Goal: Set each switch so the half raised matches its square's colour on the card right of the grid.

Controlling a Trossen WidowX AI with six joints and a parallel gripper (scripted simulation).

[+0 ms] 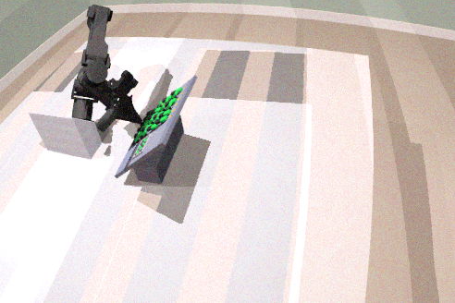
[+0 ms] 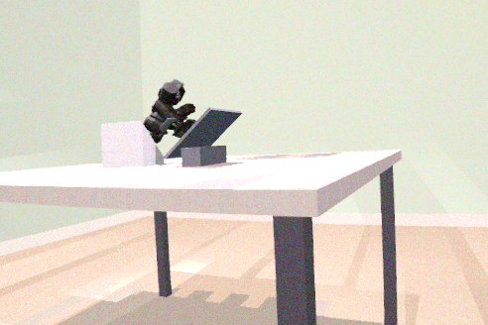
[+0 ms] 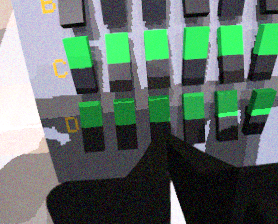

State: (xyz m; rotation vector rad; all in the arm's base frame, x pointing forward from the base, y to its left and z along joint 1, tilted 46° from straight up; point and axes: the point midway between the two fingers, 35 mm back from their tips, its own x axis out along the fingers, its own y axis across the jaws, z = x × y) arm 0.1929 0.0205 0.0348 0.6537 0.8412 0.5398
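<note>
The tilted switch panel [image 1: 124, 165] [image 2: 212, 127] [image 3: 44, 82] stands in front of the arm. My gripper [image 1: 141, 122] [image 3: 162, 139] is shut and empty, its tip at the near half of row D's third switch [image 3: 159, 110] from the left; contact is not certain. That switch shows a green far half; its near half is mostly hidden by the fingers. The other row D switches in view and the row C switches [image 3: 119, 48] also show green far halves and dark near halves. Row B shows only partly. The small card [image 1: 140, 148] is too small to read and is outside the wrist view.
A dark block [image 1: 148, 173] [image 2: 191, 157] supports the panel. A pale box [image 1: 66, 135] [image 2: 126, 145] stands beside the arm's base, on the table [image 1: 259, 235] [image 2: 213, 202]. Striped shadows cross the table, and one darkens row D.
</note>
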